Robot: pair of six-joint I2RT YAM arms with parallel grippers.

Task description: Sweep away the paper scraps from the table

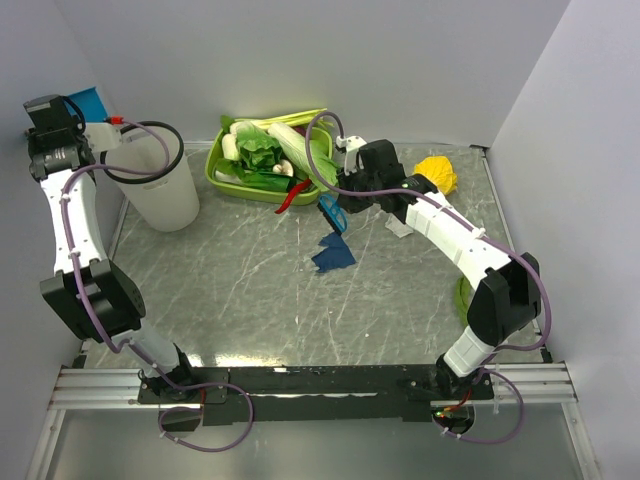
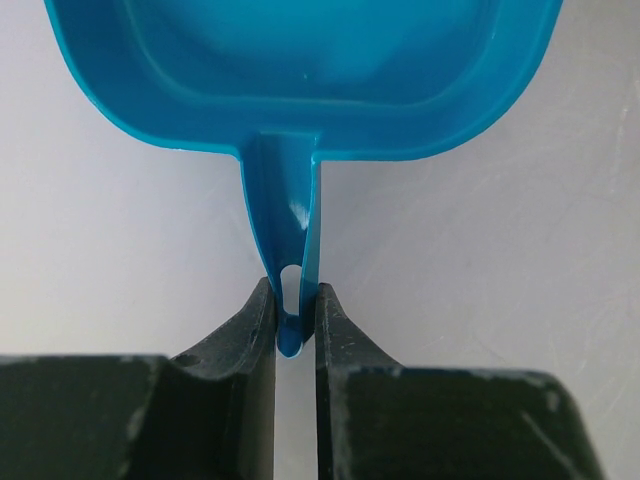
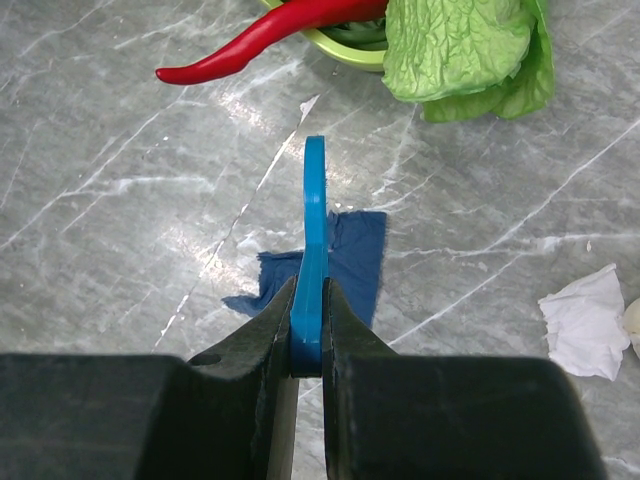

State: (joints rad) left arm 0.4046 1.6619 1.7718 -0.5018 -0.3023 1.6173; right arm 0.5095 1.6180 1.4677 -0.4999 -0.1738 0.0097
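A dark blue paper scrap [image 1: 333,255] lies flat mid-table [image 1: 250,290]; in the right wrist view the scrap [image 3: 357,255] sits just beyond my fingers. A white scrap [image 1: 400,228] lies right of it, also in the right wrist view [image 3: 583,322]. My right gripper [image 1: 343,192] is shut on a thin blue sweeping tool [image 3: 314,220], held edge-on above the blue scrap. My left gripper [image 2: 296,300] is shut on the handle of the blue dustpan [image 2: 300,80], held high at the back left [image 1: 90,103] against the white wall.
A white bin [image 1: 160,190] with a black rim stands at the back left, below the dustpan. A lime-green tray [image 1: 222,178] of leafy vegetables sits at the back centre, a red chili [image 3: 260,45] hanging over its rim. A yellow crumpled thing [image 1: 437,173] lies at the back right.
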